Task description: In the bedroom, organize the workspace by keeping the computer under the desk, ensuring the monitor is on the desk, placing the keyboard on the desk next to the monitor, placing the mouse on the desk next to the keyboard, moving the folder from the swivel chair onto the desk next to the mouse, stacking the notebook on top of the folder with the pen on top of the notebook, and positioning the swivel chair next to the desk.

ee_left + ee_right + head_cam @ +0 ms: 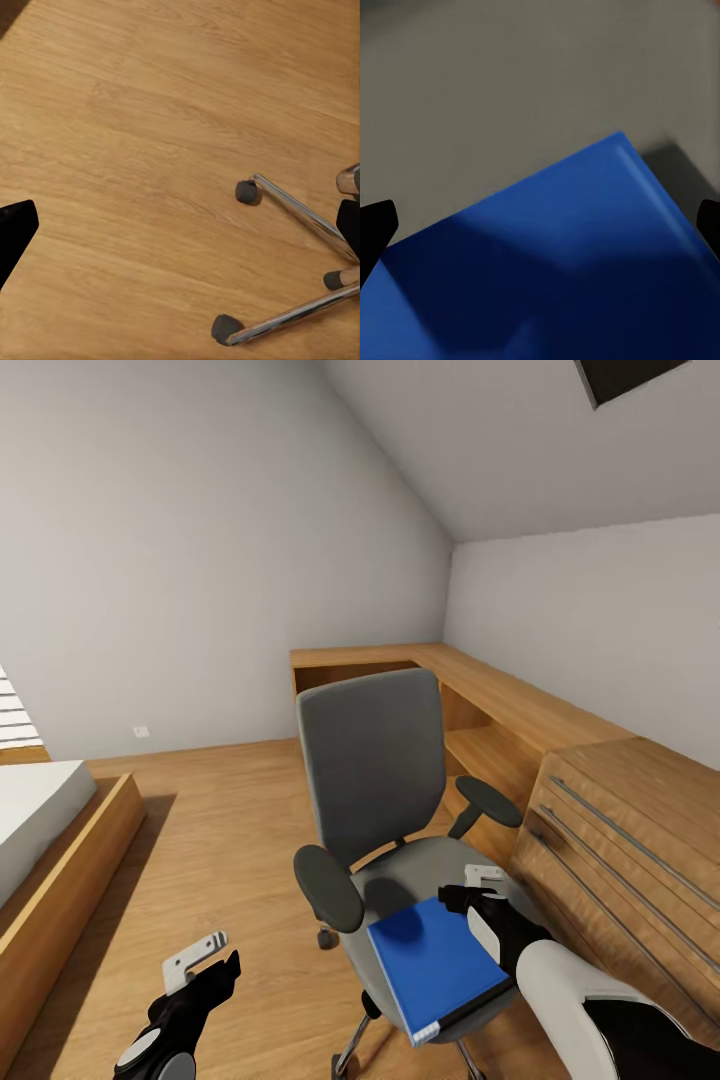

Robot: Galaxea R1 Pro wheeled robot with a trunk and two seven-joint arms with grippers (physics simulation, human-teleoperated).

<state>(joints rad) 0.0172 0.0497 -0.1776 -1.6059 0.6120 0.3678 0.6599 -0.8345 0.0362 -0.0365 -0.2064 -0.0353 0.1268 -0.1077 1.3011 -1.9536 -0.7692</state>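
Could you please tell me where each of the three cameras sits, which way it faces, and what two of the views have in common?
Head view: on the robot's head, facing forward and down at the swivel chair carrying the folder; left gripper and right gripper show.
Left wrist view: on the left arm, facing down at the wooden floor and the chair's wheeled base; dark fingertips at the edges.
Right wrist view: on the right arm, close above the folder on the grey seat.
Shared: head and right wrist views both show the folder.
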